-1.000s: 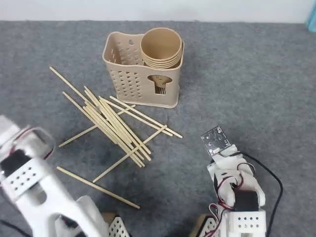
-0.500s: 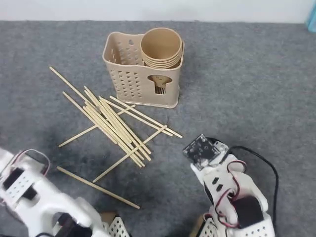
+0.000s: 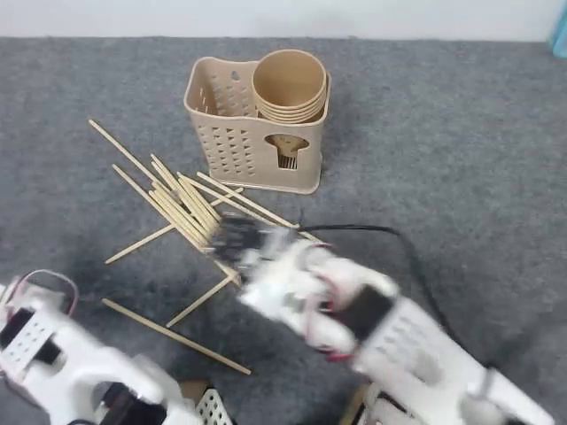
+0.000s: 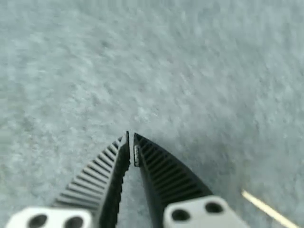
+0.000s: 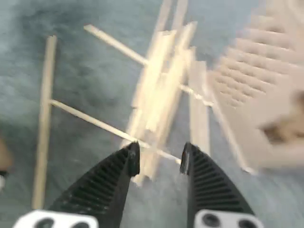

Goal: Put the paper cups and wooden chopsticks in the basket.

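Jaws apart, the right gripper (image 5: 159, 156) has the wooden chopsticks (image 5: 159, 85) just ahead of its tips, running lengthwise away, far nearer than the closed left gripper (image 4: 131, 138).

Markings: none legible. No text, label, brand, number or sign could be read on the basket (image 3: 235, 146), paper cups (image 3: 292, 108) or surface (image 3: 461, 133).

The desk (image 3: 461, 133) has a grey carpet-like cover, a pale strip (image 3: 266, 16) runs along its far edge, and something blue (image 3: 560, 31) shows at the far right.
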### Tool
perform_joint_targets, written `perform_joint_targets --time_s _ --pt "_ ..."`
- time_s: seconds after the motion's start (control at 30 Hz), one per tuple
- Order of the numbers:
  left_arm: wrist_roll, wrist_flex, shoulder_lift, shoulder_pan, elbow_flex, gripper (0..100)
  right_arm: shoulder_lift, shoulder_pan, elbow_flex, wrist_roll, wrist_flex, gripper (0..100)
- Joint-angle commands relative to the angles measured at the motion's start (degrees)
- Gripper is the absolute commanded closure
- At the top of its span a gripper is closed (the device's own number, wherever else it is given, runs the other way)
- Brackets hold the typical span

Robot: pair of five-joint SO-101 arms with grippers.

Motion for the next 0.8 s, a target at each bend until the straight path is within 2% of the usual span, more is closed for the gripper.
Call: perform_joint_targets --time_s 0.0,0.17,0.43,0.6,0.77 --pt "1.2 -2.0 0.2 -4.1 -3.2 99 12.4 -7.3 -6.6 -1.9 -9.1 84.1" --pt "0.4 -1.9 0.4 -11.0 -10.1 99 26.7 -13.8 -13.2 -2.1 -14.3 84.1" --pt "-0.7 -1.9 2.0 -19.3 -23.6 99 44.3 -15.1 -28.1 -2.2 -15.0 84.1" --pt "-0.7 -1.7 14.6 -20.5 -33.5 94 55.1 -14.8 -36.9 -2.2 -14.8 84.1" --pt "-0.8 -1.7 27.5 -20.9 -42.6 94 64.9 -15.2 -45.9 -2.2 -14.6 84.1"
